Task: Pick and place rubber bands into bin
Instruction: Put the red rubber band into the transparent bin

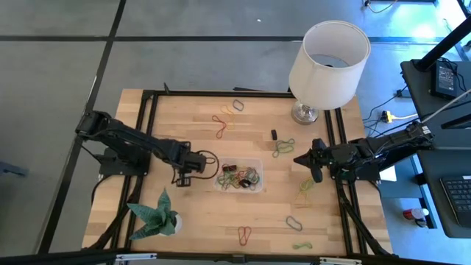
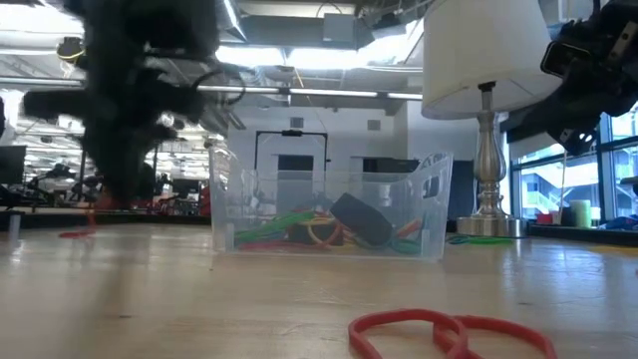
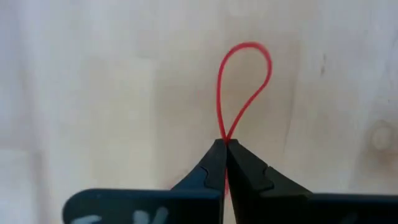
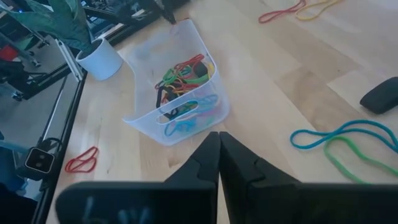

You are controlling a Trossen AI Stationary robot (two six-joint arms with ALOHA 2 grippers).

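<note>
my left claw (image 3: 225,149) is clamped on a red rubber band (image 3: 244,87) at the table (image 1: 199,213); the bin (image 1: 239,175) lies just beside, toward centre. right claw (image 1: 315,160) is pinched together, empty, waiting farther off.

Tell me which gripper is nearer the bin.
Left. The left gripper sits just beside the bin on its left-arm side, jaws shut on a red rubber band. The right gripper hangs farther off, on the opposite side.
</note>
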